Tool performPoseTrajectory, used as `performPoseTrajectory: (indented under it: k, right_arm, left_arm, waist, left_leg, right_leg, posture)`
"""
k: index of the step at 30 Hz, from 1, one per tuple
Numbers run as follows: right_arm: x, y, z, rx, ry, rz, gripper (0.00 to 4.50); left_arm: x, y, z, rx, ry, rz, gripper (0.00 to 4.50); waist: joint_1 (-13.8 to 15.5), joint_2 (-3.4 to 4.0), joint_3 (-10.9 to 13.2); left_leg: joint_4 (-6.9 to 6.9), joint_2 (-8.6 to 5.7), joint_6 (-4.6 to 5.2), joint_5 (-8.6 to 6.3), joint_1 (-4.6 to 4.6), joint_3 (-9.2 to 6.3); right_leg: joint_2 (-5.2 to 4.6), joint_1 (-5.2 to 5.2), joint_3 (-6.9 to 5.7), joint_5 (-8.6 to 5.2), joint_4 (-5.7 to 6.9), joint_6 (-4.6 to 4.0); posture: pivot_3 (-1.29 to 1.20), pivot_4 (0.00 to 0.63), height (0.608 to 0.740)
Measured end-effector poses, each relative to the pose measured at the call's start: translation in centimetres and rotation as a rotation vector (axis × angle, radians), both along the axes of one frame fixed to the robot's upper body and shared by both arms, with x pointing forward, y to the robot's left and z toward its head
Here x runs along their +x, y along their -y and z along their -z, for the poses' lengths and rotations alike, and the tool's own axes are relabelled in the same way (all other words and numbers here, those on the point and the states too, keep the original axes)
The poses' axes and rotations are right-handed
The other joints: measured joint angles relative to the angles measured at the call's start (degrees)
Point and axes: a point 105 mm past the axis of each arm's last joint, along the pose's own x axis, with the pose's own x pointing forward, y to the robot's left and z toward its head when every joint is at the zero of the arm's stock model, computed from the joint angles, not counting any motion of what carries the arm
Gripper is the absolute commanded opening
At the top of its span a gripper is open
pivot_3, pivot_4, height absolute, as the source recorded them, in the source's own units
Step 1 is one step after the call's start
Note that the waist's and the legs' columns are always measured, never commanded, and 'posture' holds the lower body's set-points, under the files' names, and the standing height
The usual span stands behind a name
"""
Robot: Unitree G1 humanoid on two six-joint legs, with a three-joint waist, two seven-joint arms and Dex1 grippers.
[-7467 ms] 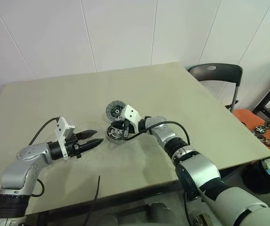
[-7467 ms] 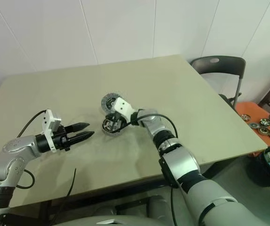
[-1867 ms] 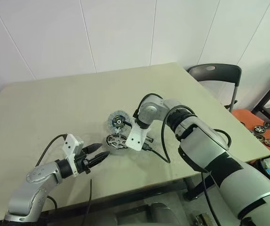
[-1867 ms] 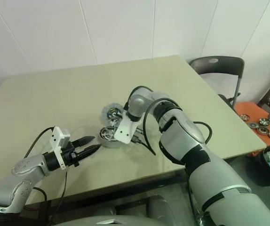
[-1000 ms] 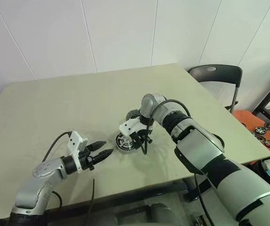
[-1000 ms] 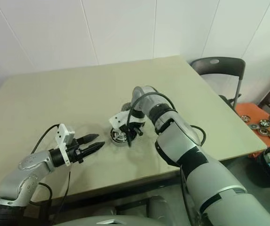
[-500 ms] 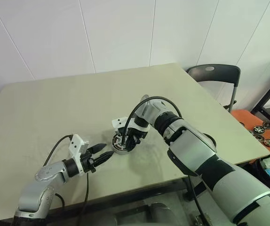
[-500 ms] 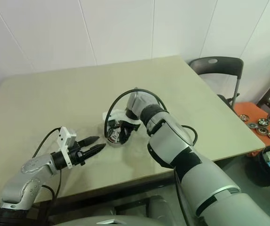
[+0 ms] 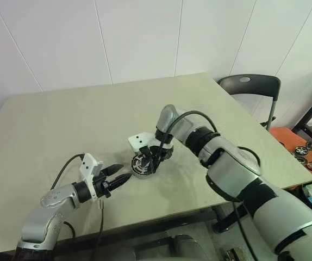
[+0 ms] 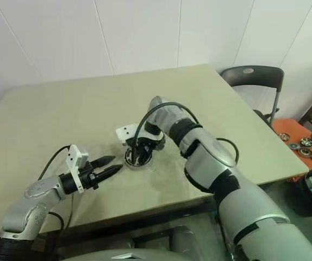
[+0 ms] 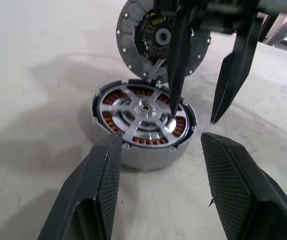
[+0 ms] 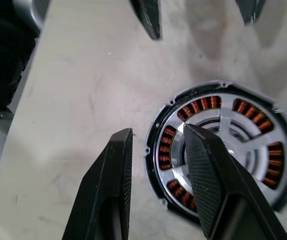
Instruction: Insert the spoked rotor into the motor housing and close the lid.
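Head views: the right gripper (image 9: 151, 163) hangs over the motor housing (image 9: 141, 166) near the counter (image 9: 63, 125) middle, pointing down onto it; half a second back its jaws were still bunched tight on the housing top, now they have parted and the wrist has swung; the lid, which lay beside the housing two seconds ago, I cannot pick out here behind the arm; the left gripper (image 9: 119, 175) holds just beside the housing on the robot's left, as it did a second ago, jaws spread, holding nothing.

Left wrist view: the spoked rotor (image 11: 144, 112) sits flat inside the motor housing (image 11: 148, 150), copper windings visible between its spokes; so the insert step looks done; the lid (image 11: 133, 30) stands tilted up on its edge touching or just behind the housing, not on it; right gripper fingers (image 11: 178, 55) stand apart, one tip on or just over the rotor, the other outside the housing rim; they pinch nothing.

Right wrist view: one finger over the windings, the other over bare counter beside the housing (image 12: 218, 155); jaws spread; left gripper's fingertips (image 12: 148, 17) beyond the housing.

Judgement: rotor just released; what's left is the lid onto the housing.
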Motion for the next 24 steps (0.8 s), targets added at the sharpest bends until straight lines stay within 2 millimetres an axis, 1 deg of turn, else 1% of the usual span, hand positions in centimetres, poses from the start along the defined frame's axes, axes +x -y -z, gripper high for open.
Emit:
performPoseTrajectory:
  k: [2,5,7,9,11,17,24]
  right_arm:
    - [0.3,0.8,-0.7,0.017,0.068,-0.067,1.69]
    - [0.9,2.9,-1.4,0.011,0.173,-0.154,1.69]
    - [0.9,4.6,-0.7,-0.017,0.212,-0.206,1.69]
    - [0.6,5.3,0.7,-0.042,0.232,-0.259,1.69]
    - [0.4,5.4,1.6,-0.056,0.241,-0.287,1.69]
    - [1.0,4.2,1.4,-0.011,0.317,-0.289,1.69]
    - [0.8,4.2,1.2,-0.016,0.325,-0.340,1.69]
  left_arm:
    - [0.1,0.0,-0.1,0.000,0.004,0.004,2.68]
    - [0.0,0.0,0.0,0.000,-0.001,0.005,2.68]
    - [-0.1,-0.1,0.2,0.001,-0.008,0.002,2.68]
    - [-0.1,-0.2,0.2,0.001,-0.011,0.001,2.68]
    - [0.0,-0.1,0.1,0.000,-0.006,0.004,2.68]
    - [0.0,-0.1,0.0,0.002,-0.005,0.015,2.68]
    - [-0.1,-0.2,0.0,0.013,-0.007,0.025,2.68]
  waist:
    - [0.0,0.00,0.0]
    - [0.2,-0.03,0.0]
    - [0.1,-0.05,0.0]
    - [-0.1,-0.05,0.0]
    - [-0.2,-0.03,0.0]
    - [-0.1,-0.09,-0.1]
    - [-0.1,-0.09,-0.1]
  left_leg:
    - [-0.01,0.00,0.00,0.00,-0.01,0.03]
    - [-0.01,0.00,0.00,0.00,-0.02,0.06]
    - [0.00,0.00,0.00,0.00,0.00,0.11]
    - [0.00,0.03,0.00,0.00,0.04,0.17]
    - [0.00,0.05,0.00,0.00,0.08,0.19]
    - [0.01,0.11,0.01,0.01,0.22,0.17]
    - [0.01,0.12,0.01,0.01,0.32,0.17]
  right_leg:
    - [0.00,-0.01,-0.01,0.00,-0.01,0.00]
    - [0.00,0.04,-0.03,-0.01,-0.05,0.01]
    - [-0.01,0.05,-0.01,-0.02,-0.07,0.03]
    - [0.02,0.04,0.04,-0.05,-0.04,0.07]
    - [0.04,0.03,0.05,-0.03,0.03,0.04]
    - [0.13,0.11,0.03,0.00,0.07,-0.03]
    - [0.13,0.17,0.04,-0.06,0.07,-0.08]
  posture:
    - [0.00,0.000,0.740]
    - [0.00,0.000,0.740]
    - [0.00,0.000,0.740]
    - [0.00,0.000,0.740]
    - [0.00,0.000,0.740]
    - [0.00,0.000,0.740]
    - [0.00,0.000,0.740]
